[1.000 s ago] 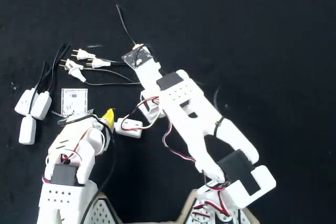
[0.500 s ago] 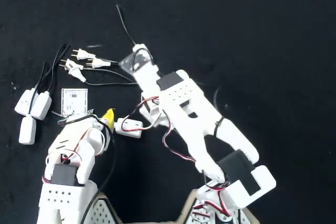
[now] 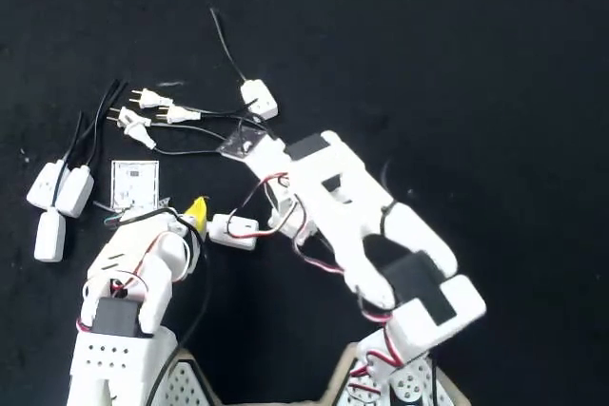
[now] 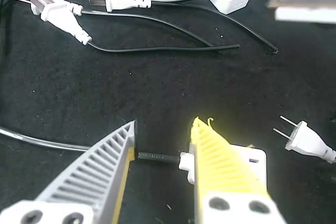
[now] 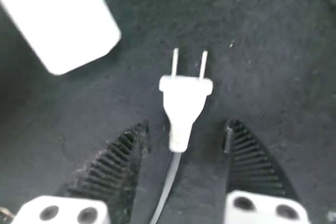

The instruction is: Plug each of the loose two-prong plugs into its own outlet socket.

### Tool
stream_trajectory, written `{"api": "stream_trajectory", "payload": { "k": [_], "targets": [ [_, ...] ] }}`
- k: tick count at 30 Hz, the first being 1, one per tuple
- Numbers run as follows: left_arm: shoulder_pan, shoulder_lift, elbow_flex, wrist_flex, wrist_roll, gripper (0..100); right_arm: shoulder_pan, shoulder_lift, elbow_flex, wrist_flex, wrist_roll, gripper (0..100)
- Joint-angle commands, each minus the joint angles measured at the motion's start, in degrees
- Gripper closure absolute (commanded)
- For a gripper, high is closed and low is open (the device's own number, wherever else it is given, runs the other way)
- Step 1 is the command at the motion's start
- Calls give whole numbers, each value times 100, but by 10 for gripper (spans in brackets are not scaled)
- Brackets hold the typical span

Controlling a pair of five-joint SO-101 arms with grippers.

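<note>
Near the middle of the worktop (image 3: 495,92), the right tool (image 5: 184,129) hangs spread wide over one plug (image 5: 182,103). It has a finger on each side and neither seems to touch the plug, so it grips nothing. The plug lies flat, its two prongs pointing past a white socket (image 5: 58,19) at about eleven o'clock from the middle, and the prongs are not in. The left tool (image 4: 164,124) is at seven o'clock and is spread apart too, grasping nothing. A black cable (image 4: 155,157) runs between its fingers, and a second socket (image 4: 252,157) sits just under the yellow one. Four more plugs (image 3: 177,114) lie loose at ten o'clock, with their wires trailing off. Three more sockets (image 3: 74,190) lie close together at nine o'clock, and a small white card (image 3: 134,184) is just beside them. I think the job is only at its start, as I can see no plug pushed into a socket. The plug under the right tool looks like the one in hand, and it needs to be gripped and slid in. After that the other four wait their turn. The worktop is flat, black and dull, with little bits of fluff on it. Past its far edge, at twelve o'clock, are dark things and some wires, too small to tell.
</note>
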Motion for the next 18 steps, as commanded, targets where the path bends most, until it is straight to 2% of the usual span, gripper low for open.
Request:
{"api": "stream_trajectory", "payload": {
  "k": [1, 3, 6, 7, 12, 18],
  "targets": [
    [-13, 18, -347, 26, -26, 820, 141, 110, -13, -273, 44, 791],
    [-13, 18, -347, 26, -26, 820, 141, 110, -13, -273, 44, 844],
    [-13, 18, -347, 26, -26, 820, 141, 31, -22, -290, 18, 995],
    [-13, 18, -347, 26, -26, 820, 141, -48, 4, -273, 9, 973],
    [-13, 18, -356, 26, -26, 820, 123, -901, 374, -413, 0, 988],
    [-13, 18, -356, 26, -26, 820, 132, -1789, 1191, -1248, 0, 988]
  ]
}}
